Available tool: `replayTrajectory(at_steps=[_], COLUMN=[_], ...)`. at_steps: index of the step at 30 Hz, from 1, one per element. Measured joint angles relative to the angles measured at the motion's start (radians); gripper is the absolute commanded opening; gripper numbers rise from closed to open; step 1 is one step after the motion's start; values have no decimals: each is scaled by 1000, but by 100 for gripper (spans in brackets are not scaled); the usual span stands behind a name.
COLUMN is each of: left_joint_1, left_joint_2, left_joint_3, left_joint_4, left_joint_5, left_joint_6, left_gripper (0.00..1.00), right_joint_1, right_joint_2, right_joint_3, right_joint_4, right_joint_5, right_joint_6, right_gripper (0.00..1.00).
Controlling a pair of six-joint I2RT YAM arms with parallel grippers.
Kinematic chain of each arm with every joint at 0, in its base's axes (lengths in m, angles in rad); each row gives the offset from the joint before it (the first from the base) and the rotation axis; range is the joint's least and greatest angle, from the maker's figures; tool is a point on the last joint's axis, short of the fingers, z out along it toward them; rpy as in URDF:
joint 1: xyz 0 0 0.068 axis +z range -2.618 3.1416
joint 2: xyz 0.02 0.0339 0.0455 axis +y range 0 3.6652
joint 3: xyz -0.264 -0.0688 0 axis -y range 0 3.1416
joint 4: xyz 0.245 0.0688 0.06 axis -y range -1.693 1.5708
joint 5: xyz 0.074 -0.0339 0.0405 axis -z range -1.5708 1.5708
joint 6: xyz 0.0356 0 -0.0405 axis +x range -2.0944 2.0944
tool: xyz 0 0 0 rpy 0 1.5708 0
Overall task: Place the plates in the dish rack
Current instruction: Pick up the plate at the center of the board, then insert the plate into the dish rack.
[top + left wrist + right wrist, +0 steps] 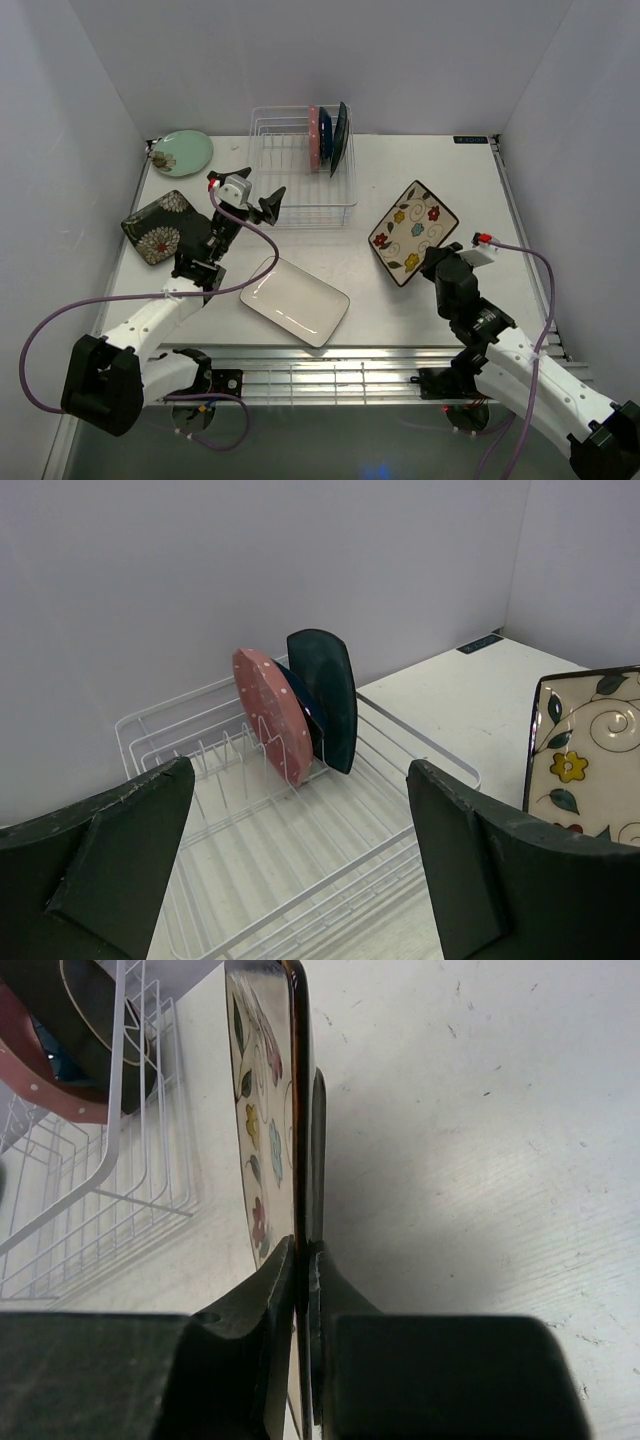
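Right gripper [303,1248] is clenched on the rim of the patterned plate [413,232], one finger on the flowered face and one on the back. From my wrist view the plate stands nearly on edge, its face turned toward the rack [285,150]. I cannot tell whether its far corner touches the table [480,190]. It sits to the right of the rack and apart from it. Left gripper [254,208] hangs fully spread and holds nothing, just at the rack's near left corner, looking along the wires. Three plates stand upright in the rack at its right end, packed close together: a pink plate [272,715] with white dots, a blue plate [303,702] behind it (I see only a sliver of that one), and a teal plate [328,695] on the outside. The other slots to the left hold nothing. On the table, a white plate [295,300] lies flat near the front, between the two arms. A dark floral plate [160,228] lies flat at the left, partly under the left arm. A green plate [182,152] lies in the far left corner, well apart from the rack.
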Motion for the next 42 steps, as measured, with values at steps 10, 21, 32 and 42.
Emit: replayTrajectory(at_steps=[10,21,32,42], left_joint_1=[0,0,0,0], left_joint_2=[-6,-5,-5,-7], left_joint_3=[-10,-10,-10,-10], left_joint_4=[0,0,0,0], left_joint_5=[1,1,2,1], left_joint_6=[2,2,3,3], left_gripper=[98,98,98,98], right_joint_1=[0,0,0,0], right_joint_2=[-24,-28,-3,183], right_joint_3=[73,172,321,502], right_joint_4=[-86,-120,-163,-169], right_joint_5=[-17,-28,-85,-191], right_joint_6=[-74,-147,-223,-279], right_gripper=[8,8,8,8])
